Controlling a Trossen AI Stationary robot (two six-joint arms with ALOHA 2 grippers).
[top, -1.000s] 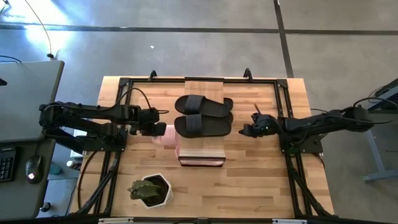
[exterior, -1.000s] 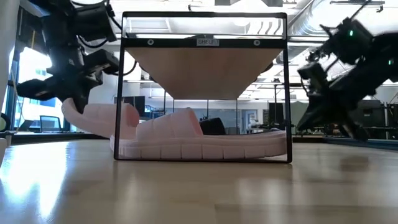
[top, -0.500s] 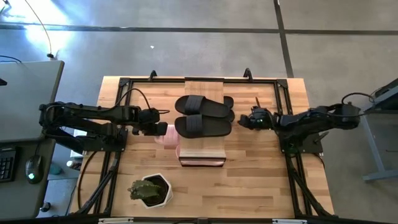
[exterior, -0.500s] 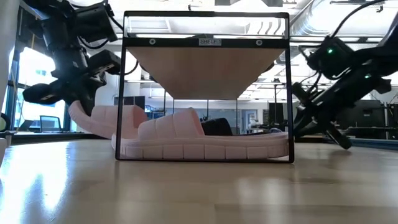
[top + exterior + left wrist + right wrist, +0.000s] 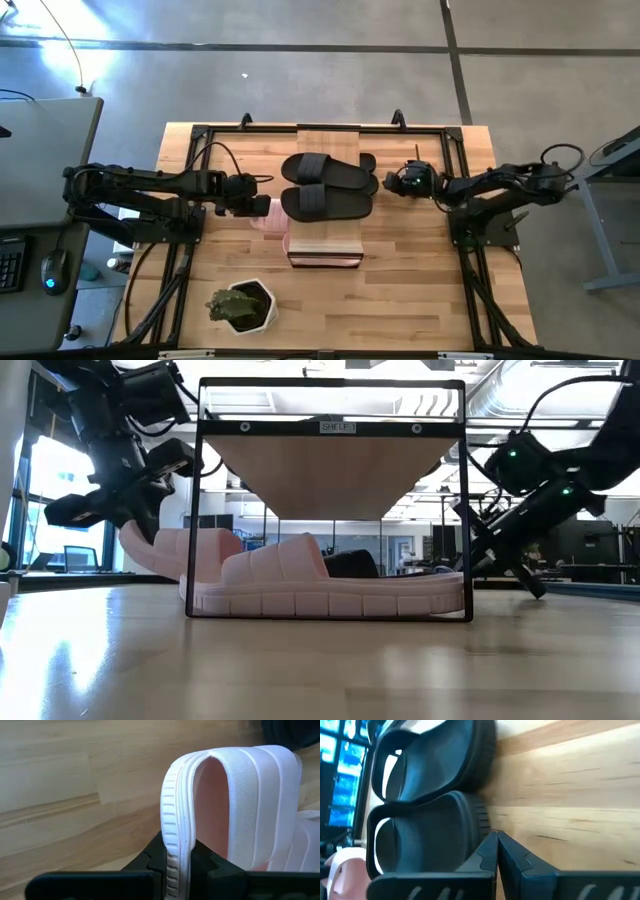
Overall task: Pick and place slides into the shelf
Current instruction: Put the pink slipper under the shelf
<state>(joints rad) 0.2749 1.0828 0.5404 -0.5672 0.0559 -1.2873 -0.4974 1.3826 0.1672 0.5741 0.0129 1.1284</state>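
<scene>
Two black slides (image 5: pixel 325 187) lie side by side on the shelf's wooden top (image 5: pixel 323 245). One pink slide (image 5: pixel 325 588) lies flat under that top, on the bottom of the shelf (image 5: pixel 330 440). A second pink slide (image 5: pixel 175 550) slants at the shelf's left side, its raised end in my left gripper (image 5: pixel 254 209), which is shut on it; its other end reaches in under the shelf. My right gripper (image 5: pixel 496 840) is shut and sits at the right ends of the black slides (image 5: pixel 420 837), below the level of the shelf top. My left gripper pinches the raised end's ribbed sole rim (image 5: pixel 175 840) of the pink slide between its two fingers (image 5: pixel 150 862). It comes slanting down from the table's left. The slide hangs tilted, held end high, its other end low inside the shelf. My right gripper's shut fingertips (image 5: pixel 490 845) stand lower than the end of the nearer black slide (image 5: pixel 479 817); whether they touch it, I cannot tell.
A potted green plant (image 5: pixel 240 306) stands near the table's front left. Black frame rails (image 5: pixel 180 270) run along the table's left, right and far sides. Bare wood lies in front of the shelf.
My right gripper has swung toward the table's far edge and toward the shelf, sinking a little, and now sits at the black slides' right ends. My left gripper has tipped slightly, and the pink slide in it has shifted a little toward the shelf.
</scene>
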